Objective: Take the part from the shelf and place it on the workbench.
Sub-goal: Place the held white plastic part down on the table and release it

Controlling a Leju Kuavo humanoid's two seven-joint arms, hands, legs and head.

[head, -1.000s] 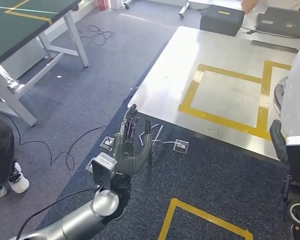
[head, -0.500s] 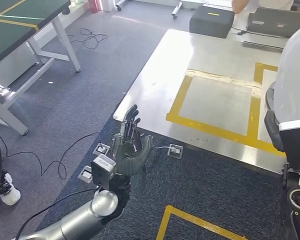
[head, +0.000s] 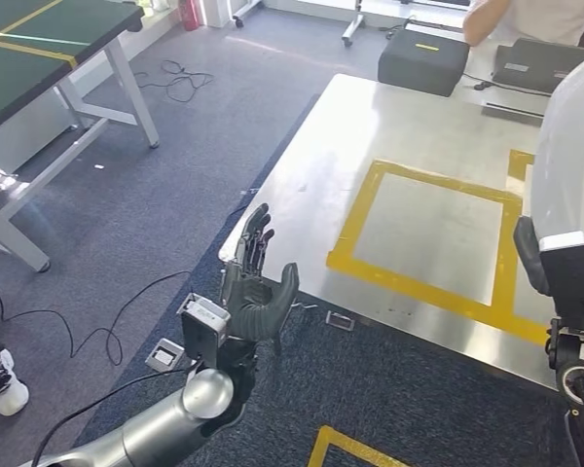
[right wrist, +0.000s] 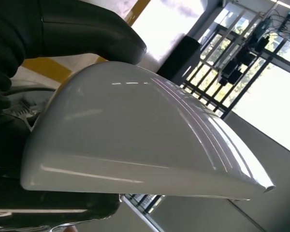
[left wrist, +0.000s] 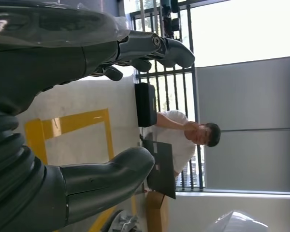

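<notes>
My right hand (right wrist: 45, 38) grips the white part (right wrist: 136, 135): thumb laid over its curved top, darker fingers under its lower edge. In the head view the part (head: 568, 146) stands tall at my right side, above the right edge of the steel workbench (head: 326, 175), apart from its surface.

My left hand (head: 256, 287) is raised in front of me, palm turned inward, fingers spread and extended, thumb out to the side; it holds nothing. It hangs over the dark carpet just off the workbench's near corner.

The workbench carries a yellow taped square (head: 428, 233). At its far end sit a black case (head: 423, 60) and a laptop (head: 538, 66), with a person in a white shirt (head: 528, 15) behind them. Cables (head: 91, 336) trail on the floor at my left, near a green table (head: 47, 34).
</notes>
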